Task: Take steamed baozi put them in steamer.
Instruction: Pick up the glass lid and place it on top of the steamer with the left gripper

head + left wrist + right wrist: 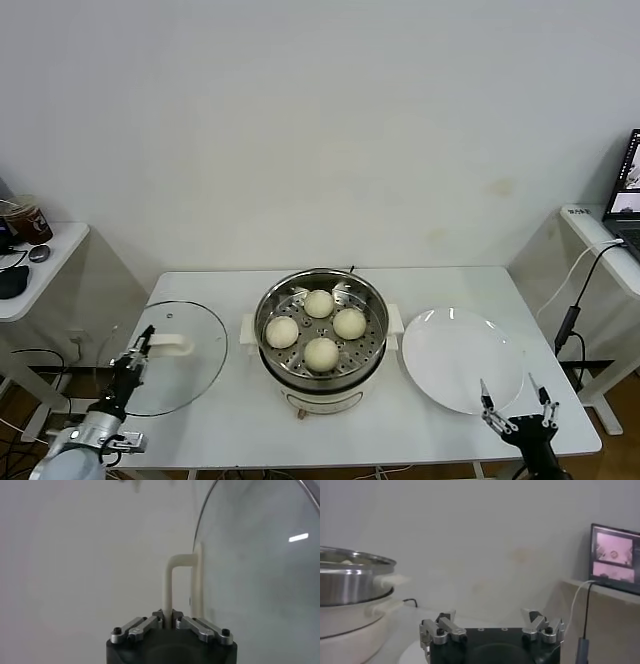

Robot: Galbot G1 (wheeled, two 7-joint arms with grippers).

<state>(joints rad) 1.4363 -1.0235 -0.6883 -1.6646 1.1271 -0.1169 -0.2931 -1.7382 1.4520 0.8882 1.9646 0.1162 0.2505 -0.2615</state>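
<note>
Sitting inside the one steamer [321,330] at mid-tabletop [240,410] are four baozi [319,303], all lying on its perforated tray. One empty plate [462,358] is lying just beside it. The left end effector [142,345] is clenching the handle of the single glass lid [190,370]. The right end effector [516,399] is hanging spread wide near the plate's front edge.

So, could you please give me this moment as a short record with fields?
buns: four buns lie on the holed tray inside the steamer
plate: white plate, bare, beside the steamer on the robot's right
lid: glass lid held tilted off the steamer on the robot's left
left gripper: left gripper shut on the lid's white handle
right gripper: right gripper open, holding nothing, at the plate's near edge
table: white table
</note>
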